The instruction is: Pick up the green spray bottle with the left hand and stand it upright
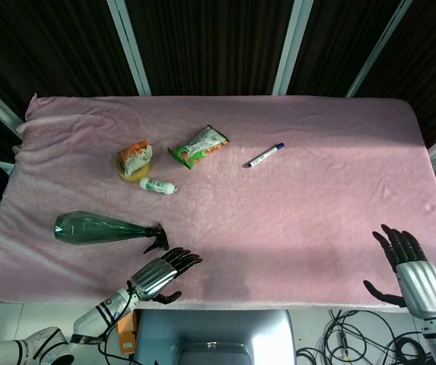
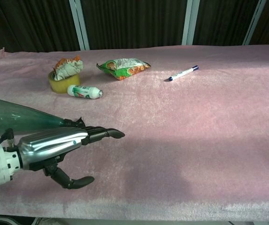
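Observation:
The green spray bottle [image 1: 96,229] lies on its side at the front left of the pink table, its black nozzle [image 1: 154,236] pointing right. In the chest view the green spray bottle [image 2: 17,117] runs off the left edge. My left hand [image 1: 160,274] hovers open just in front of the nozzle, fingers stretched out to the right and thumb below, apart from the bottle. The left hand [image 2: 61,150] holds nothing. My right hand [image 1: 409,268] stands open at the front right edge, fingers spread, far from the bottle.
Toward the back left sit a yellow tape roll [image 1: 130,172] with a crumpled wrapper [image 1: 135,155] on it, a small white bottle [image 1: 158,185], a green snack packet [image 1: 198,146] and a blue-capped marker [image 1: 265,155]. A pink cloth [image 1: 316,205] covers the table.

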Available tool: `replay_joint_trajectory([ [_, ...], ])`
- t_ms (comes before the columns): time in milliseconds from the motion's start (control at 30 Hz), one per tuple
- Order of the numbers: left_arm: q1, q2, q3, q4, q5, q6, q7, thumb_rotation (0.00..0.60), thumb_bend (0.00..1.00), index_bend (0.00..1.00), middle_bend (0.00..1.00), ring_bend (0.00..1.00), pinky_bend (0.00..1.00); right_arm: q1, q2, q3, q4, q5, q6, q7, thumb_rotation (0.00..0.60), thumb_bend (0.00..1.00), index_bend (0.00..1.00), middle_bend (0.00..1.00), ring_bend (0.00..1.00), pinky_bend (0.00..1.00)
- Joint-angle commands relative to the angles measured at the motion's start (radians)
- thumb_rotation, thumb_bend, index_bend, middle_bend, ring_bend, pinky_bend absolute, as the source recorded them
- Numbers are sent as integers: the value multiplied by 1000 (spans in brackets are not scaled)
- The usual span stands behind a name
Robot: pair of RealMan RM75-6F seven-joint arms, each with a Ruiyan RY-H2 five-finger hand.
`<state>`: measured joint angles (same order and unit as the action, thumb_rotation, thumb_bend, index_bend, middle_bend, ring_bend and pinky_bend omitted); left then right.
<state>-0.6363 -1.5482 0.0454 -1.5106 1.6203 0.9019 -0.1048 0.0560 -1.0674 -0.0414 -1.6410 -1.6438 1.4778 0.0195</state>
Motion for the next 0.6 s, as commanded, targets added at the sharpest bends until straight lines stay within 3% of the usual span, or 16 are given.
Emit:
replay_joint_trajectory([
  [33, -3, -4, 2, 3, -7, -4, -2, 600, 376, 0, 65, 0, 0, -2, 1, 1, 0, 1, 3, 3, 600, 368, 0, 0, 0, 0],
  [200, -7, -8, -3, 21, -24, 1, 19, 600, 376, 0, 66, 0, 0, -1, 2, 1, 2, 1, 1, 6, 600, 368, 0, 0, 0, 0],
  [333, 2, 13, -39, 18, -37, 59, 98, 600, 377, 0, 68, 0, 0, 0, 3, 0, 3, 0, 0, 9, 600, 368, 0, 0, 0, 0],
  [433, 18, 31, -82, 19, -68, 118, 221, 600, 378, 2, 88, 0, 0, 0, 6, 1, 0, -5, 4, 15, 600, 367, 0, 0, 0, 0],
  [600, 39, 59, -155, -27, -230, 148, 517, 600, 384, 81, 121, 2, 0, 0, 11, 4, 0, 2, 3, 30, 600, 367, 0, 0, 0, 0],
])
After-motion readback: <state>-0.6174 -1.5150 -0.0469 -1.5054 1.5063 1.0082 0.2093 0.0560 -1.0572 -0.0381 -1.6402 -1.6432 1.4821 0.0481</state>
